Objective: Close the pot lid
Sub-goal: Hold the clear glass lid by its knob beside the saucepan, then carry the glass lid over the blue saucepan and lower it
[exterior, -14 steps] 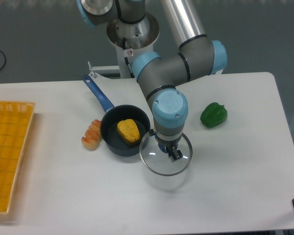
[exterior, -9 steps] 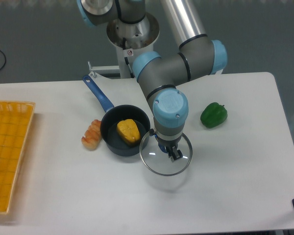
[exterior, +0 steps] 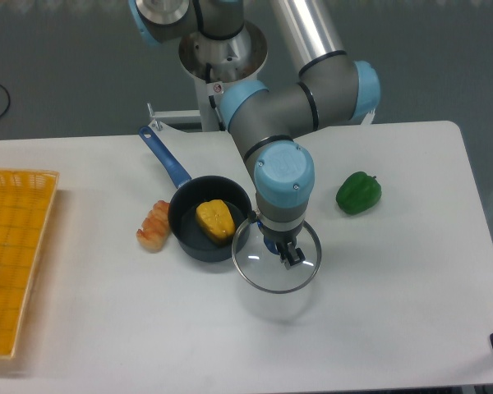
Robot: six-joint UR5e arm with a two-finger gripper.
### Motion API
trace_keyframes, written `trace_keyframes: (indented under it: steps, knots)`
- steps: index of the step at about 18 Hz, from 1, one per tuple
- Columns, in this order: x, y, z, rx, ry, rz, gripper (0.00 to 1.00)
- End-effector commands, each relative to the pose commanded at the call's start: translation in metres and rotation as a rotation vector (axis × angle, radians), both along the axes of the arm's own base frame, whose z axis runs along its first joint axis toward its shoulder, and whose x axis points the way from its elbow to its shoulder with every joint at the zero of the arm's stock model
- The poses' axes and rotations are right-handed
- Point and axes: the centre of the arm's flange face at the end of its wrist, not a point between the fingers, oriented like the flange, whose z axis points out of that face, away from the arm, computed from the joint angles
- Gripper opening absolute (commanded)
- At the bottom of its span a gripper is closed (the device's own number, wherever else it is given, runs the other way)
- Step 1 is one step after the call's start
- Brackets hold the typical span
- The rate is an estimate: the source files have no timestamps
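The dark navy pot [exterior: 189,238] stands on the white table, its long blue handle [exterior: 164,158] pointing to the back left, and a yellow food piece [exterior: 215,220] lies inside it. Just right of the pot, the glass lid [exterior: 263,275] hangs a little above the table, and its rim overlaps the pot's right edge. My gripper [exterior: 280,251] points straight down over the lid's centre and is shut on the lid's blue knob, which is mostly hidden by the fingers.
A bread-like pastry [exterior: 154,225] lies against the pot's left side. A green bell pepper [exterior: 358,193] sits to the right. A yellow basket [exterior: 16,254] occupies the left edge of the table. The arm's base [exterior: 222,57] stands behind the pot.
The gripper and the lid have risen slightly. Nothing else moved.
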Motion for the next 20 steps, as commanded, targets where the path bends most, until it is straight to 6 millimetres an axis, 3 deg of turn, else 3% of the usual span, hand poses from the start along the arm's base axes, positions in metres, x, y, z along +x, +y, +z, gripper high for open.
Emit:
trace_keyframes:
  steps: [5,8,15,17,20]
  knots:
    - [0.033,0.012,0.012,-0.013,-0.010,-0.032,0.65]
    - [0.056,0.016,0.007,-0.030,-0.012,-0.055,0.65]
    - [0.088,-0.007,0.014,-0.051,-0.007,-0.074,0.65]
    - [0.105,-0.009,0.014,-0.053,-0.005,-0.093,0.65]
    - [0.110,-0.011,0.015,-0.052,-0.003,-0.091,0.65]
